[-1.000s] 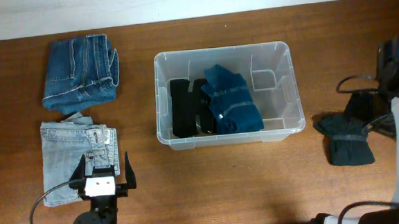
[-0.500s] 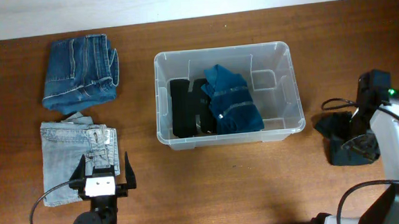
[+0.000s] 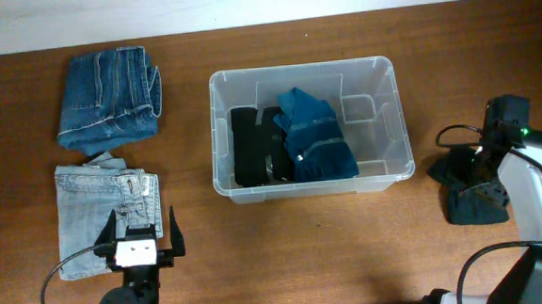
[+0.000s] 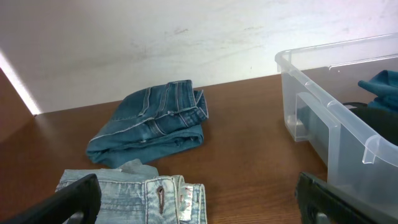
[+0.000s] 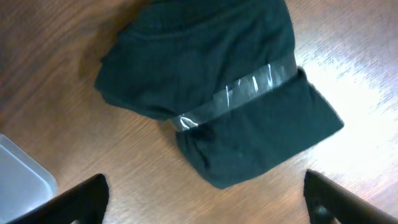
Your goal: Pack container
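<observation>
Container [image 3: 302,68] well left of right gripper [image 5: 205,183], gripper seemingly above dark bundle [image 5: 211,74]

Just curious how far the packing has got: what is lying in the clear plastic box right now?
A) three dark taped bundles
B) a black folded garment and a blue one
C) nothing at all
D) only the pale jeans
B: in the overhead view the container holds a black folded garment beside a blue garment, while the pale jeans lie outside it.
</observation>
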